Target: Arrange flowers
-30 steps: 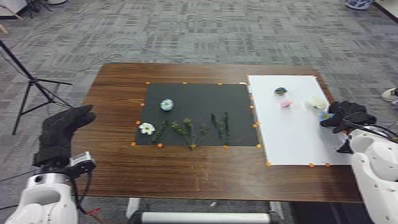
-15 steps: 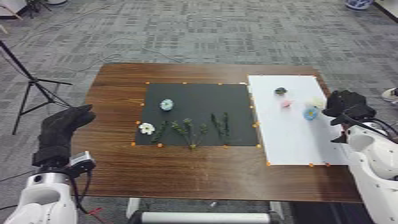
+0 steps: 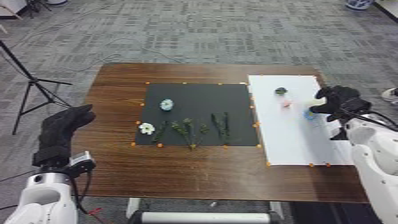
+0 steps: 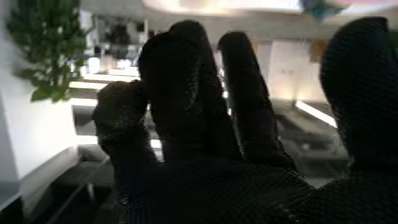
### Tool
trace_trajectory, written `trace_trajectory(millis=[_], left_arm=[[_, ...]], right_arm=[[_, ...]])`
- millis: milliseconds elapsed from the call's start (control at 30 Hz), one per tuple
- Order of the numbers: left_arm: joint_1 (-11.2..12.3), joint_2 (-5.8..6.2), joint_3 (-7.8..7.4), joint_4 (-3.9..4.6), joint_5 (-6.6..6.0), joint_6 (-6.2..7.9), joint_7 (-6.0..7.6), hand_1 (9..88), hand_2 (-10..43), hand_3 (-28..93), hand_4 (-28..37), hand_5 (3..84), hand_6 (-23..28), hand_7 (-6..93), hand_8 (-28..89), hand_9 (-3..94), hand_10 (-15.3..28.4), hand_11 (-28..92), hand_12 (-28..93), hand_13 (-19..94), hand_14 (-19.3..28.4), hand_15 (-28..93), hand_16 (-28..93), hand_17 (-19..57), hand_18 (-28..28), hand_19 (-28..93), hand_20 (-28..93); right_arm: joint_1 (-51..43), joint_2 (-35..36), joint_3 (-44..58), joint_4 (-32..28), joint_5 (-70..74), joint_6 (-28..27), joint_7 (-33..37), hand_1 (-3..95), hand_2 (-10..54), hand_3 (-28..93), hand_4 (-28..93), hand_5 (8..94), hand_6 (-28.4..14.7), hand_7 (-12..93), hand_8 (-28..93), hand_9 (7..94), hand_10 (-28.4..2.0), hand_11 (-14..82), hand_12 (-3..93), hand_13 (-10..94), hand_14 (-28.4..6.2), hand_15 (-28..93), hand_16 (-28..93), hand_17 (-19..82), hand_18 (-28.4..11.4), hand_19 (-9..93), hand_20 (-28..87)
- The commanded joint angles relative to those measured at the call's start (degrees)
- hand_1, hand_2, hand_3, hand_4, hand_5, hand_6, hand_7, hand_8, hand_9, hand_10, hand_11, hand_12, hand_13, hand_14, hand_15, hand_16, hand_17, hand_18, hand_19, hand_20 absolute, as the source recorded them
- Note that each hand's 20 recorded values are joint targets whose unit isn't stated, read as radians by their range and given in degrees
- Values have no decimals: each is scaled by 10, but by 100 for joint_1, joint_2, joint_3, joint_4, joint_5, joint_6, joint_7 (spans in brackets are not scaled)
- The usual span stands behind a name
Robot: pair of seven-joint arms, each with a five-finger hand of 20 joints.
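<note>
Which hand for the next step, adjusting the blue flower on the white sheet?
Right, I'd say: the right hand is close beside the blue flower, while the left hand is out past the left side of the black mat.

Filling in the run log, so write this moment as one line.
Arrange flowers | right hand: beside blue flower, white sheet | left hand: table's left edge | green sprigs: black mat
</note>
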Motion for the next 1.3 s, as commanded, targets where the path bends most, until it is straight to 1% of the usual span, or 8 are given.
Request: trace_trajectory(millis=[33,333,500,567,633,800,1067,1300], left_arm=[[20,-25,8,-33,-34,-26,18,273,126,696,-262,566,21,191,-82,554,145,267,153,443,184,271,-24,98,118,88,188],[30,-35,1,-48,-38,-20,23,274,127,695,-262,566,21,191,-82,555,145,267,152,444,185,271,-24,98,118,89,188],[11,-42,13,-48,-23,-32,-3,274,127,694,-261,565,21,191,-82,554,145,267,153,444,185,271,-24,98,118,89,188],[-7,-36,18,-43,-24,-28,-10,274,127,694,-261,566,21,192,-82,554,145,267,153,443,185,271,-24,98,118,88,187],[-20,-36,14,-37,-10,-49,-30,275,127,692,-260,566,21,192,-82,554,144,267,153,443,185,271,-24,98,118,89,188],[-55,-19,26,-23,-11,-54,-57,275,127,692,-260,566,21,191,-82,554,144,267,153,443,184,271,-23,98,118,89,188],[-27,-2,17,-33,-22,-33,-48,276,127,692,-260,565,22,191,-82,554,145,267,152,443,185,271,-24,98,118,89,188],[-7,36,-33,-39,-21,-29,-46,276,127,691,-259,565,21,190,-83,553,145,268,152,442,185,271,-24,97,118,89,188]], right_arm=[[185,-156,-134,231,-275,-170,-19,268,-95,734,-178,504,-24,228,-85,577,-159,223,234,677,-121,664,320,343,-252,831,584],[164,-286,-213,464,-446,-219,1,297,-95,735,-180,528,-20,243,-85,602,-154,234,237,682,-119,666,312,345,-249,829,583],[140,-299,-301,521,-437,-179,69,343,-95,739,-191,580,-5,268,-97,658,-140,268,240,695,-115,668,310,354,-244,831,579],[136,-275,-385,554,-373,23,145,373,-95,738,-199,605,3,281,-87,687,-135,284,240,704,-112,670,312,361,-241,834,578],[148,-237,-464,593,-289,287,169,446,-95,682,-221,644,7,302,54,734,-129,306,245,722,-107,672,318,374,-240,844,576],[217,-89,-633,561,81,860,265,515,-95,654,-216,716,13,305,76,817,-108,264,347,751,-98,670,328,392,-240,857,572],[341,198,-816,238,491,1193,277,539,-95,658,-223,757,13,286,77,854,-87,234,389,768,-91,679,339,405,-243,870,570],[508,389,-1090,-387,1256,1039,446,541,-95,659,-224,765,13,281,78,860,-87,230,391,769,-91,679,341,406,-244,872,569]])
